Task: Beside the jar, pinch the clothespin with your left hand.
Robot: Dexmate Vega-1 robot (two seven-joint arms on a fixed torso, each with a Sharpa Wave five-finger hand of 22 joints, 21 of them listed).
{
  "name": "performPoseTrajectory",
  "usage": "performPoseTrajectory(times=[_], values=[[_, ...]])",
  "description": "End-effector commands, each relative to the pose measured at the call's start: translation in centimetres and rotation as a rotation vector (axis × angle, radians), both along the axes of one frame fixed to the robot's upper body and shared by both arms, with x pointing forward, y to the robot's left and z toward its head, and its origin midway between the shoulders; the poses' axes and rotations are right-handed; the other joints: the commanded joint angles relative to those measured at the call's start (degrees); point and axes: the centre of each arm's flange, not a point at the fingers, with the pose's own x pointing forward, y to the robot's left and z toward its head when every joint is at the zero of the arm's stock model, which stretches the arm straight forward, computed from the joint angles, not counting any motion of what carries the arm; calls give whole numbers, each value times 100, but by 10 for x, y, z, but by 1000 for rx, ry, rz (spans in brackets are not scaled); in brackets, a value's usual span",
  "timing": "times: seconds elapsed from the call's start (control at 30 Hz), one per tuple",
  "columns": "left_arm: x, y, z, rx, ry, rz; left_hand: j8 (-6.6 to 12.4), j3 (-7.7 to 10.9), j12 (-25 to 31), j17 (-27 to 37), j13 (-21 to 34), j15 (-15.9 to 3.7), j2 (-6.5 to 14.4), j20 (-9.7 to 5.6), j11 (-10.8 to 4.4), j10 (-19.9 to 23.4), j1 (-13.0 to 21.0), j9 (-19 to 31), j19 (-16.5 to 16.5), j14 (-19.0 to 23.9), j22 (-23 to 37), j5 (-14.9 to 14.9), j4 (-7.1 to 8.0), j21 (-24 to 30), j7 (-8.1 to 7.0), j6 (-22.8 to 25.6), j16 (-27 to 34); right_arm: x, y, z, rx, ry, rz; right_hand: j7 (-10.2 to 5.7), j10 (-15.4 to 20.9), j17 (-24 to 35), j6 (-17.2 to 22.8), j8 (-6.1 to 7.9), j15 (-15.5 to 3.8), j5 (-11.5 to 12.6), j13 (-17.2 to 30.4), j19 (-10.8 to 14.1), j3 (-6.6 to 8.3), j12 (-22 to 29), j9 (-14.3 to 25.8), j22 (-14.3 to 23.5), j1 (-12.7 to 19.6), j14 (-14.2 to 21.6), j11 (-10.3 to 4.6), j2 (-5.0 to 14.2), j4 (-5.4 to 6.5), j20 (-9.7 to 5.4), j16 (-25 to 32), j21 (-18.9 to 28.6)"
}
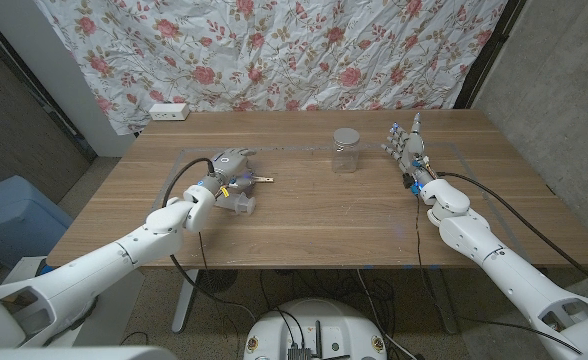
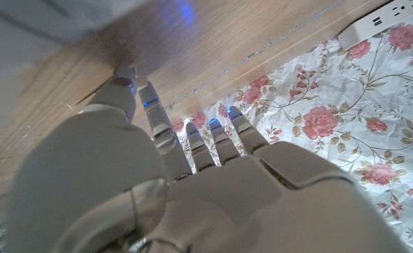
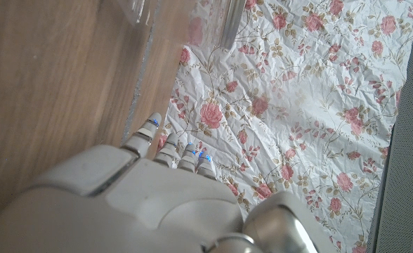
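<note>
No readable writing on jar (image 1: 347, 150) (clothespin (image 1: 261, 179) by left robot hand (image 1: 230, 170)).

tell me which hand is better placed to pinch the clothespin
Left. The left hand is already at the clothespin, which pokes out beside it. The right hand stands open on the far side of the jar.

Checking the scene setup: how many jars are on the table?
1. The jar, clear glass with a lid, stands upright at the table's far middle, between the left hand and the right hand. None looks hidden.
</note>
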Motion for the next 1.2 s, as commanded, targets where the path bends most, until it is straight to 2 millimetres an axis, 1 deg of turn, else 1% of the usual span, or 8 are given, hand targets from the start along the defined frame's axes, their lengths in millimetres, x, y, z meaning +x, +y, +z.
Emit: performPoseTrajectory(times=[0.03,0.37,0.57,0.73,0.83,0.97,1.1,1.2], values=[[4,-2,0,12,-9,15,-9,-22,11,12,17,-1,57,16,-1,-29,-6,21,-1,2,11,28,-9,-2,-10,-55,23,0,0,0,0,0,0,-42,9,18,-11,35,-204,32,13,34,-29,42,13,28,-8,-54,-42,405,-2,9,35,24],[8,-2,3,18,-5,23,-53,-44,7,12,18,11,52,18,6,-71,-29,21,-14,-25,11,28,-4,-5,-29,-234,15,0,0,0,0,0,0,-43,4,18,-5,37,-209,32,13,40,-29,40,13,28,-8,-58,-44,403,-2,7,33,26],[10,-2,5,27,11,35,-105,-67,12,14,20,24,38,40,27,-96,-49,17,-62,-65,12,27,-4,-19,33,-488,9,0,0,0,0,0,0,-42,3,18,-16,32,-187,32,13,39,-29,40,13,28,-8,-56,-45,403,-2,6,34,26],[13,-2,6,35,37,45,-130,-101,-30,17,26,105,36,81,168,-323,-94,8,-158,-207,14,25,6,-32,68,-877,-8,0,0,0,0,0,0,-41,4,18,-16,33,-196,32,12,37,-29,40,13,28,-8,-58,-43,403,-2,8,33,25],[13,-2,7,32,34,44,-160,-118,-11,18,28,136,39,93,199,-370,-116,-1,-201,-262,14,25,7,-30,102,-1215,-2,0,0,0,0,0,0,-42,2,18,-13,34,-188,32,12,37,-29,40,13,28,-8,-58,-37,403,-2,11,34,25],[10,-2,10,36,38,40,-148,-139,-12,18,30,154,-12,92,231,-440,-104,-12,-232,-333,13,12,-21,-27,57,-1483,-7,0,0,0,0,0,0,-40,-1,18,-13,34,-202,32,12,40,-29,38,13,28,-8,-56,-47,404,-2,6,34,26],[7,-2,13,41,48,37,-135,-198,-21,21,33,232,-108,129,373,-624,-120,-34,-356,-504,13,-15,-27,-44,142,-1877,-16,0,0,0,0,0,0,-47,5,18,-12,34,-200,32,12,36,-29,41,13,28,-8,-52,-38,404,-2,3,36,25],[6,-2,16,51,64,32,-134,-241,-27,24,33,292,-164,132,431,-745,-144,-46,-438,-625,14,-31,-21,-50,196,-2114,-22,0,0,0,0,0,0,-39,4,18,-9,35,-208,32,12,35,-29,40,13,28,-8,-56,-39,404,-2,7,34,24]])
